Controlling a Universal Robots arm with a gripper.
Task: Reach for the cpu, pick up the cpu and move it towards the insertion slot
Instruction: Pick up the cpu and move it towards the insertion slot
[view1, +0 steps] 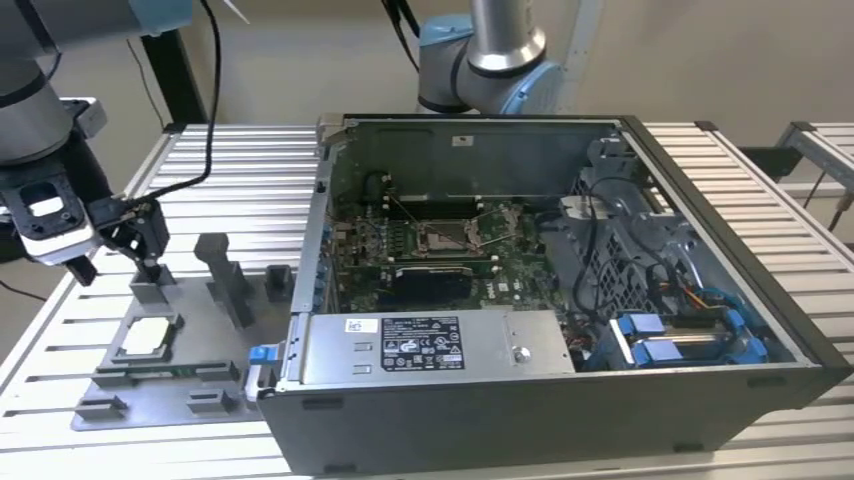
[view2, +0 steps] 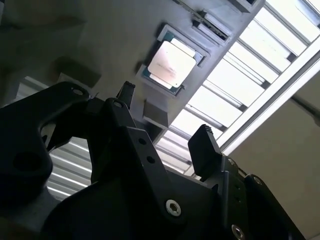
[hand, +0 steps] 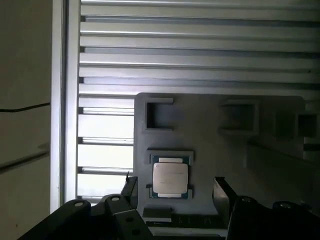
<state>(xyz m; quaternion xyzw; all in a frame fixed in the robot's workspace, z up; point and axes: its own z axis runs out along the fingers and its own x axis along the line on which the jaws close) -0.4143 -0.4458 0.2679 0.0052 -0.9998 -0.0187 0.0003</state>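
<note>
1. The cpu (view1: 147, 337) is being held flat, silvery top upward, in a recessed nest on the grey fixture plate (view1: 214, 335); it is not yet being touched.
2. The gripper (view1: 118, 262) is being carried above the fixture plate, clear of the cpu. Its fingers (hand: 131, 187) are being kept spread wide with nothing between them.
3. In both wrist views the cpu (hand: 170, 178) (view2: 171, 64) is being framed between the two open fingertips, with the fixture plate (hand: 215, 150) beneath it.
4. The cpu is being judged light, thin and rigid. Its smooth metal top is being judged slippery, so a flat pinch on the top face is not being recommended.
5. Two opposite side edges are being judged the proper hold, where the nest walls on the fixture plate appear to leave gaps. Gentle closing force is being advised, since the thin green border and the underside are being judged fragile.
6. The insertion slot (view1: 447, 235) is being shown well apart from the fixture plate, inside the open computer case (view1: 561, 400).
</note>
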